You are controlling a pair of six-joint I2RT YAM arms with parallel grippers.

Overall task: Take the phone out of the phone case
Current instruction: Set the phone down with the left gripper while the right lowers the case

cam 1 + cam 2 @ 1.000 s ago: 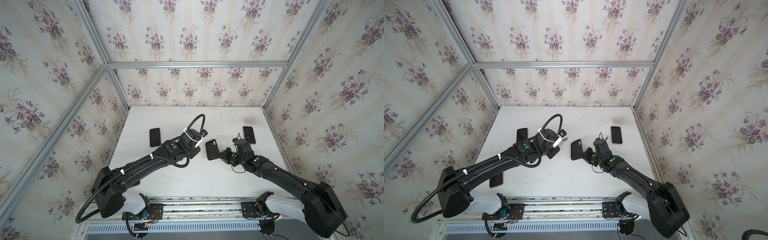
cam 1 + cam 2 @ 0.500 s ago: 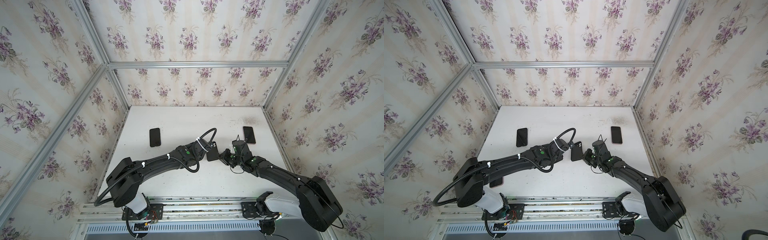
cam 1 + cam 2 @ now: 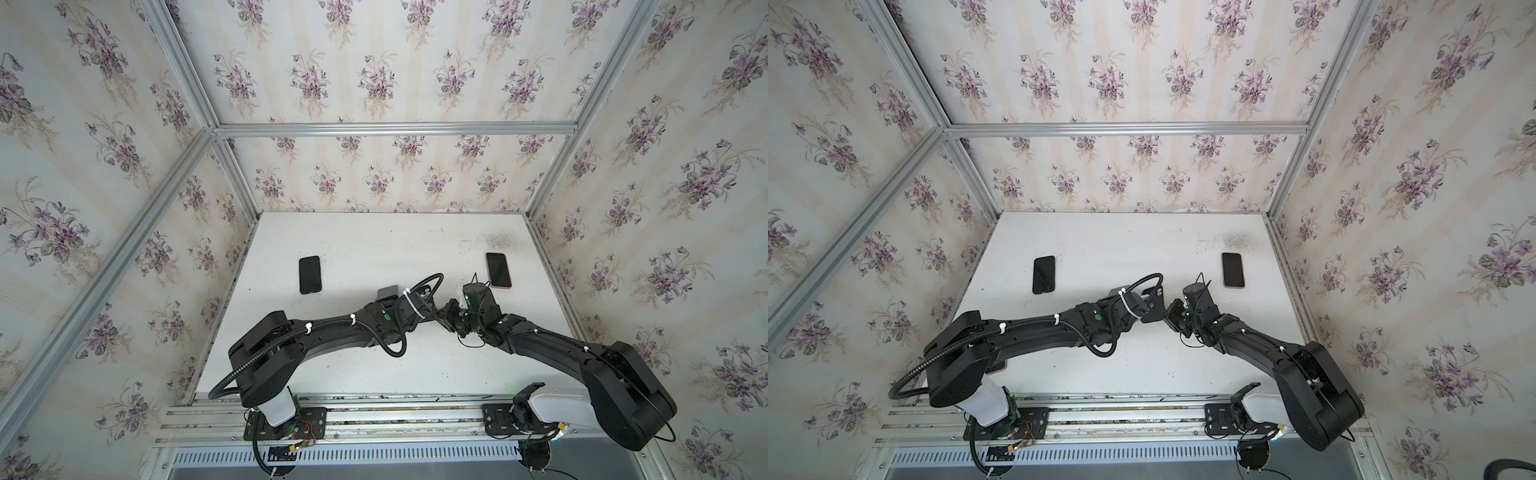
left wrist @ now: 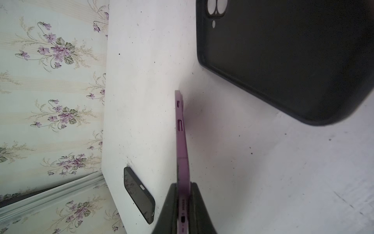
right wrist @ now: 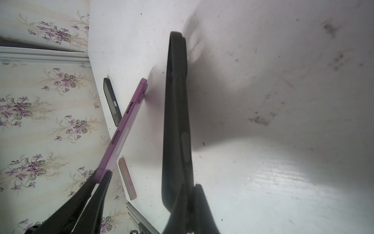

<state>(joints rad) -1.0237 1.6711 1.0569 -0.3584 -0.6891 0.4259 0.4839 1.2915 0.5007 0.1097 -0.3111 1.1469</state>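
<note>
The left hand [image 4: 183, 188] pinches the phone [image 4: 180, 137] by its end, and the right hand [image 5: 190, 190] pinches the empty case [image 5: 176, 101]. They hang close together above the table [image 4: 263, 172].

Purple phone [image 4: 181, 141], black phone case [image 4: 283, 60]; speckled white table [image 4: 263, 172]; walls [image 4: 50, 91] around the table cream-striped with violet sprigs.

The white, speckled table [image 3: 374, 237] carries a black phone [image 3: 310, 274] flat near its left edge and a pink-rimmed phone [image 3: 498, 270] near its right edge. A dark smudge [image 3: 496, 240] lies just beyond it.
</note>
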